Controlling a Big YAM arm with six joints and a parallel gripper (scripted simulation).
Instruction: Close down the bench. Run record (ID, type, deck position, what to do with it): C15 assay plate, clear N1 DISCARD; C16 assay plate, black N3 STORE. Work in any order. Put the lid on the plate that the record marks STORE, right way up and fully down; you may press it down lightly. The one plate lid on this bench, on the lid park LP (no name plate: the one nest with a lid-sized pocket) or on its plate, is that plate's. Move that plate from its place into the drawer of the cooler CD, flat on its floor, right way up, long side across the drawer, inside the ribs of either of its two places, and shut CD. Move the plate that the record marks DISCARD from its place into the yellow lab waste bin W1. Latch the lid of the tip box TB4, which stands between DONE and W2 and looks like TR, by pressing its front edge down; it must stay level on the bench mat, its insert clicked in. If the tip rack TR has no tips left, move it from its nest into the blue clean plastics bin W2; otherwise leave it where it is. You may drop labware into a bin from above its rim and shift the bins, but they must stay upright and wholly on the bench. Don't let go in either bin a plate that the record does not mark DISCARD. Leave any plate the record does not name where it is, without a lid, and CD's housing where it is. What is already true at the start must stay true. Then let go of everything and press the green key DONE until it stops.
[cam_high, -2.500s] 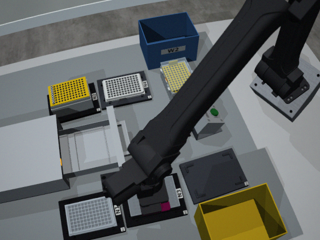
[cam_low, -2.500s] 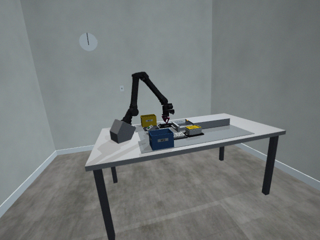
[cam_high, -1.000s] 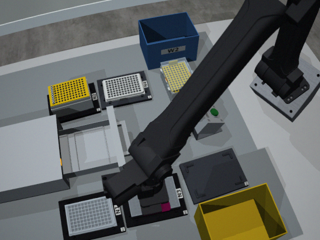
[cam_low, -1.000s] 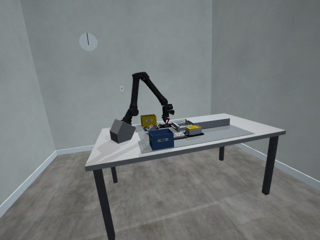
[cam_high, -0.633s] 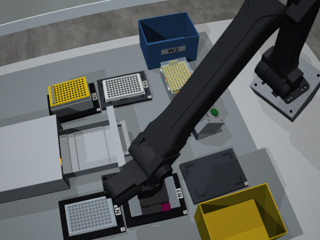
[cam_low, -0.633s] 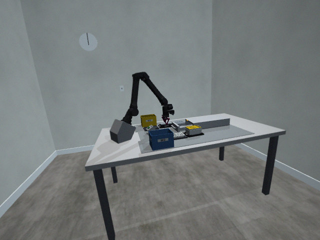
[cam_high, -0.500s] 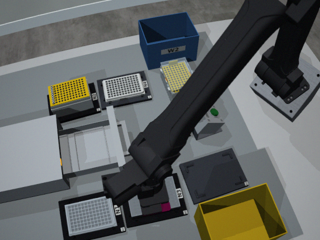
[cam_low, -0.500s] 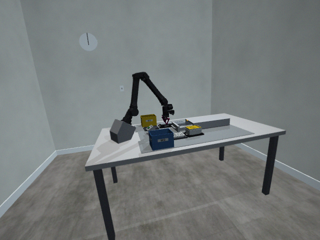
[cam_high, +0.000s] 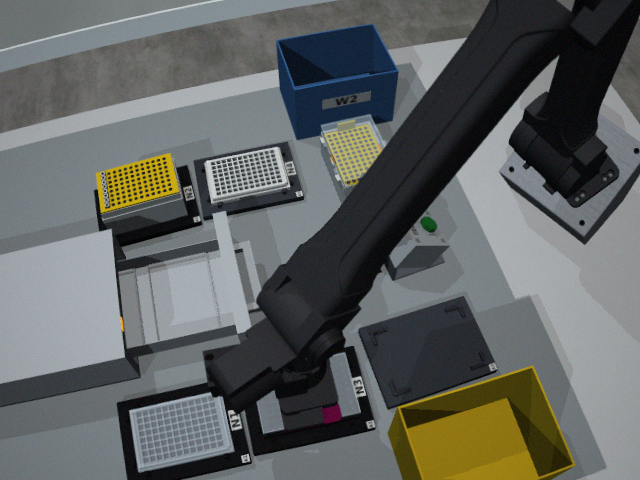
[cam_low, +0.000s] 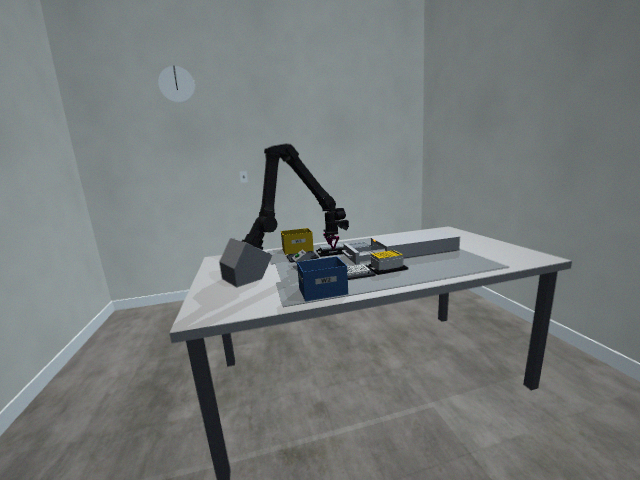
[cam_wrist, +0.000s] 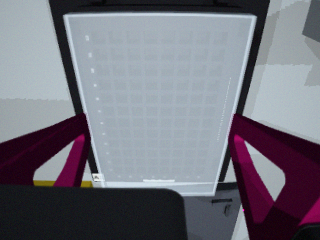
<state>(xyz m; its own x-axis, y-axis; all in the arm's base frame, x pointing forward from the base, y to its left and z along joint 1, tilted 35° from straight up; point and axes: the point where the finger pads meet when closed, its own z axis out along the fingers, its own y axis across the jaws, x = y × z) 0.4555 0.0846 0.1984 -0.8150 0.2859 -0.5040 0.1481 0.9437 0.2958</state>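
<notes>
our claw pinches the lidded black plate on nest n3, lower middle of the top view; next we lift it level toward the open cooler drawer.

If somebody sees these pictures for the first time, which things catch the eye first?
The long black arm crosses the bench diagonally, its magenta-fingered pincer closed on the lidded plate at nest N3. Next come the yellow bin at the front right and the blue bin W2 at the back.
</notes>
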